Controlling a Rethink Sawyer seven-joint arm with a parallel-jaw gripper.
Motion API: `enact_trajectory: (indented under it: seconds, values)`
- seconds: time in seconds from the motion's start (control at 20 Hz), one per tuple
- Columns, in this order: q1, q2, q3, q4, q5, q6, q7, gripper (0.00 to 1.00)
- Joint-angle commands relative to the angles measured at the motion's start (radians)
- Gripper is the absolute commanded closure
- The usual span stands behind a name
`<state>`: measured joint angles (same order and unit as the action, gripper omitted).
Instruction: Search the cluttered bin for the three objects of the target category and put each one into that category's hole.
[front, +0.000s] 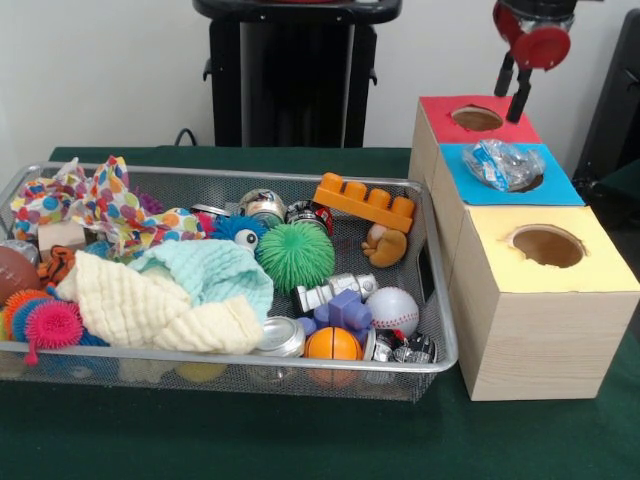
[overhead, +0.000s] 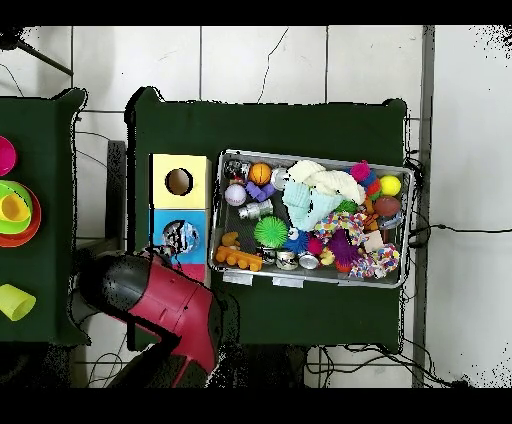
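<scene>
A crinkly plastic bottle sits in the blue hole, centre right; it looks light and slippery, so we'd pinch an edge. Gripper above the red box: jaws unclear, nothing visibly held.

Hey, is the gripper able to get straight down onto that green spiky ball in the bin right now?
Probably yes. The green spiky ball lies on top of the clutter with nothing over it. The gripper hangs over the red box, so it must first cross to the bin.
</scene>
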<state>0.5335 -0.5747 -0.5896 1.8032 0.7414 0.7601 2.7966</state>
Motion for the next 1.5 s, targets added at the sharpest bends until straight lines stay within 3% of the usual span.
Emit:
enact_trajectory:
  seconds: [0.05, 0.35, 0.9, 1.35, 1.4, 1.5]
  values:
    - [-0.007, -0.088, -0.034, -0.075, -0.069, 0.233, 0.287, 0.00]
    - [-0.012, -0.088, -0.038, -0.074, -0.062, 0.232, 0.270, 0.00]
    - [-0.018, -0.041, 0.011, -0.039, -0.013, 0.092, 0.247, 0.00]
    - [-0.016, -0.042, 0.020, -0.032, -0.003, 0.079, 0.250, 0.00]
    - [-0.016, -0.042, 0.020, -0.033, -0.003, 0.080, 0.252, 1.00]
    - [-0.015, -0.038, 0.016, -0.038, -0.010, 0.085, 0.253, 1.00]
